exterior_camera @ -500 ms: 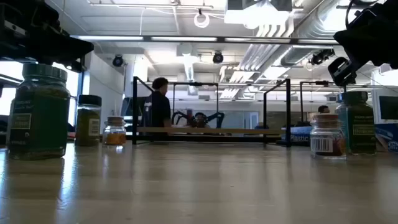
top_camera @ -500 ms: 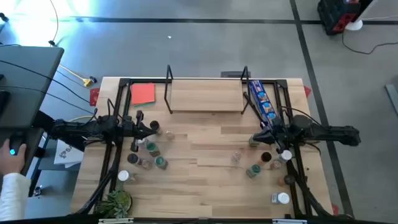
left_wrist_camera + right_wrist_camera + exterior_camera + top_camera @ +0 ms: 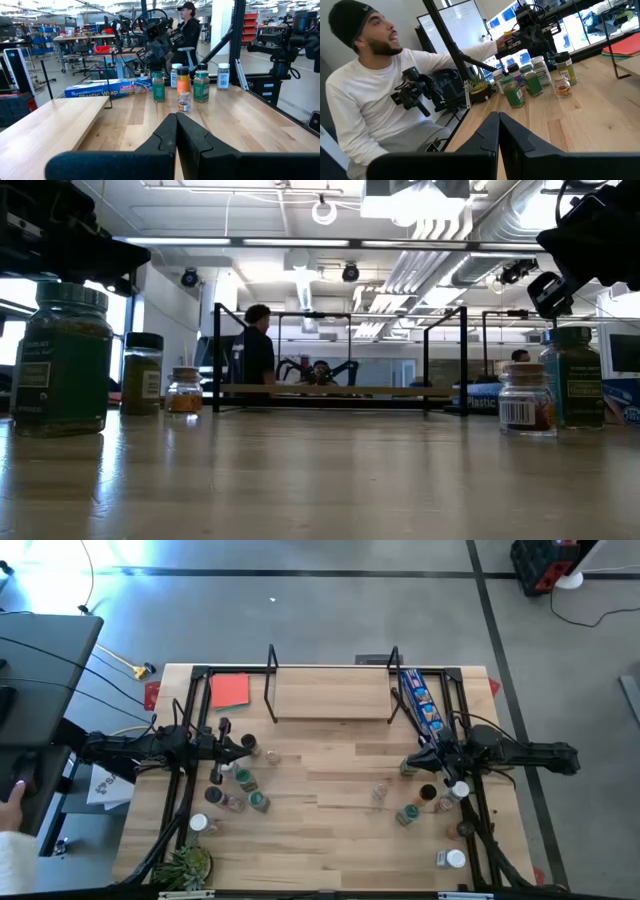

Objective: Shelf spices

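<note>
The shelf (image 3: 330,695), a light wooden board between black end frames, stands at the table's far middle. Several spice jars stand upright on their bases in two clusters: one at the left (image 3: 245,782), one at the right (image 3: 408,812). My left gripper (image 3: 252,747) hovers shut at the far edge of the left cluster, pointing toward the table's right. My right gripper (image 3: 405,766) hovers shut beside the right cluster, pointing left. In the wrist views each pair of fingers (image 3: 176,125) (image 3: 498,125) is closed with nothing between them. Each wrist view also shows the opposite cluster of jars (image 3: 185,85) (image 3: 530,80).
A long blue package (image 3: 420,700) lies by the shelf's right end, and a red card (image 3: 230,690) by its left end. A small plant (image 3: 185,865) sits at the near left corner. A person (image 3: 375,100) sits beyond the table's left side. Bare tabletop (image 3: 320,780) separates the clusters.
</note>
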Tool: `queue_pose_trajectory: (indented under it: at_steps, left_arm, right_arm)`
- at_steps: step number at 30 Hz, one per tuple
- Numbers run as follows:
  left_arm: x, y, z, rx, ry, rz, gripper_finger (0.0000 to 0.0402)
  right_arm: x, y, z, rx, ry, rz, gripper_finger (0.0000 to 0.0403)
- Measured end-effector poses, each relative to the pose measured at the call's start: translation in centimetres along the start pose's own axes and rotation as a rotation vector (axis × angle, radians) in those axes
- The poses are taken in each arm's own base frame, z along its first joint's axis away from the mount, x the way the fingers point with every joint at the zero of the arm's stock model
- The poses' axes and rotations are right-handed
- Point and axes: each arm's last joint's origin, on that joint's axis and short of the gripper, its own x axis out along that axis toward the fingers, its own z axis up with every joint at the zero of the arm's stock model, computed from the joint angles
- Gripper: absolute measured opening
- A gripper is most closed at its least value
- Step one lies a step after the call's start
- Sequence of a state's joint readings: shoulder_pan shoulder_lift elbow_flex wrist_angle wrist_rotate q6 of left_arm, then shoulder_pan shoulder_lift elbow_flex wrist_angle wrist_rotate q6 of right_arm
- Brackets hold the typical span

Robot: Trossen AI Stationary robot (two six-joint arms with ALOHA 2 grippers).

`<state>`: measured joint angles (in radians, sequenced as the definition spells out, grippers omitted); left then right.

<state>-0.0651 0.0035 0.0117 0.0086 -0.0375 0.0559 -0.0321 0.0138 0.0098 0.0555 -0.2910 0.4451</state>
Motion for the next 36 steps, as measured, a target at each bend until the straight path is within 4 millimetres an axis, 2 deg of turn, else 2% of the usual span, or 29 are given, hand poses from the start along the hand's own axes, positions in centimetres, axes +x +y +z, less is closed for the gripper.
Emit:
queue_pose_trajectory:
  at_steps: [23, 33, 36]
  left_arm:
    - [0.0, 0.0, 0.0, 0.000, -0.001, 0.000, 0.0001]
    - [0.0, 0.0, 0.0, 0.000, 0.000, 0.000, 0.0001]
    - [0.0, 0.0, 0.0, 0.000, -0.001, 0.000, 0.0001]
  right_arm:
    - [0.0, 0.0, 0.0, -0.003, -0.001, 0.000, 0.0005]
    - [0.0, -0.1, 0.2, -0.522, -0.020, -0.038, 0.0005]
    - [-0.1, 0.2, 1.1, -0.536, -0.130, -0.101, 0.0005]
